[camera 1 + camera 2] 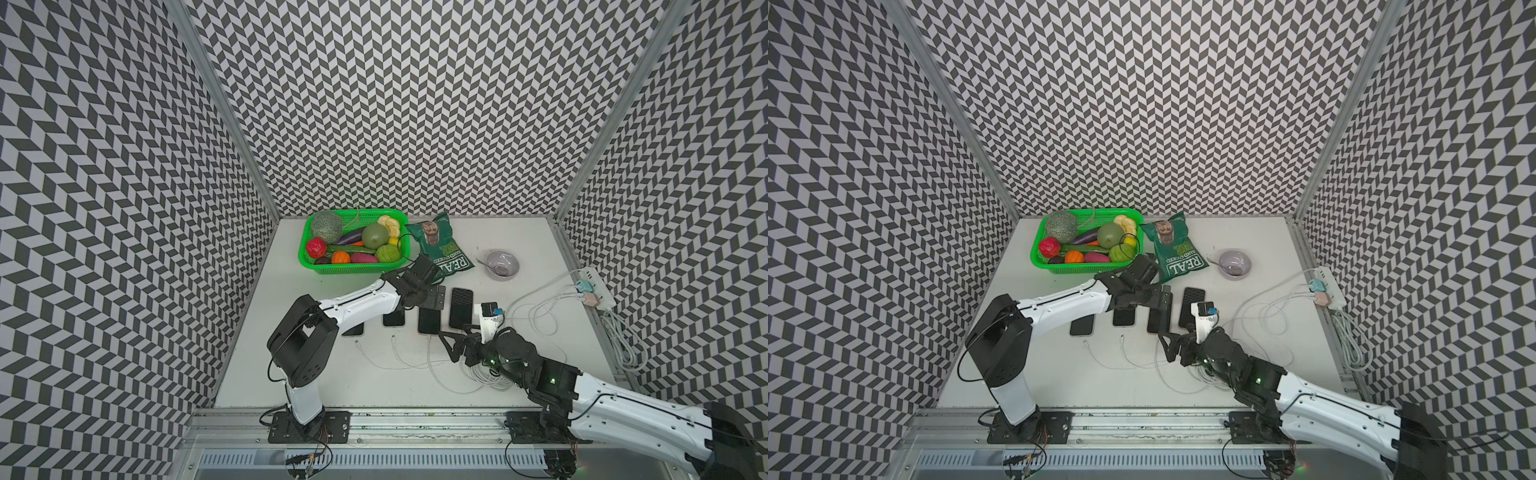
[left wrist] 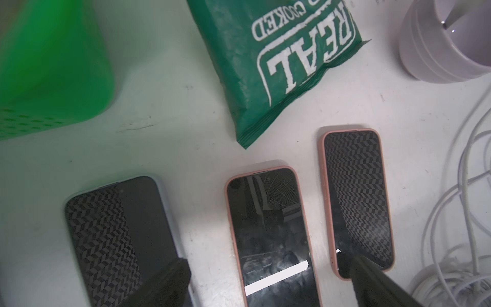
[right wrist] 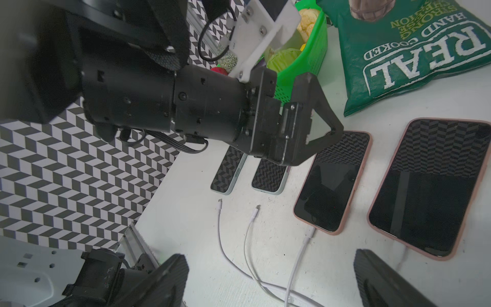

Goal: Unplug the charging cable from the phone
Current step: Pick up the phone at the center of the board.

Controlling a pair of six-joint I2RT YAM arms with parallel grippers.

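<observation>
Left gripper (image 2: 263,260), fingers wide, hung over the pink-cased black phone (image 3: 332,183) (white charging cable (image 3: 309,236) plugged in); right gripper (image 3: 269,257) gaped empty.

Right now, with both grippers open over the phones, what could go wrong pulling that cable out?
1. The left gripper is open and grips nothing, so the plugged phone may slide along when its cable is pulled.
2. Loose cables lie right beside it; the right gripper could catch one of those instead.
3. Both grippers crowd the same phones and might collide.
</observation>
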